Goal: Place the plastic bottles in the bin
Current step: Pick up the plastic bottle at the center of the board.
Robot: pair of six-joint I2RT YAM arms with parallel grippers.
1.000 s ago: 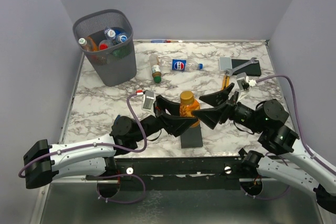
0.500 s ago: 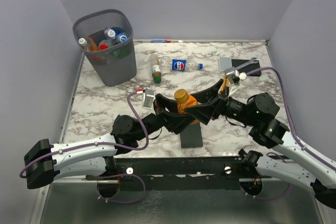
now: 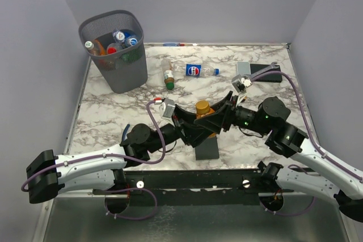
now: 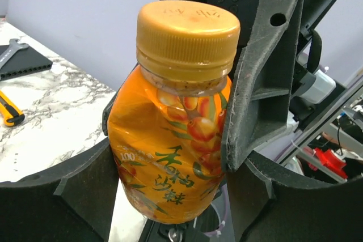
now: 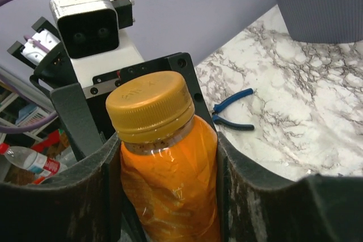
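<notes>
Left gripper and right gripper both pinch the orange bottle, upright above mid-table.
Two pairs of fingers press on one bottle held clear of the marble, which reads as a handover between arms, probably because the bin stands well apart at the far left corner. Several bottles are heaped inside the bin. A clear blue-label bottle and a small green-capped bottle lie on the table near it.

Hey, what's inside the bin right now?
Several bottles lie in the bin; white, red and blue caps show at the top. Anything deeper is covered by them and the mesh wall.
</notes>
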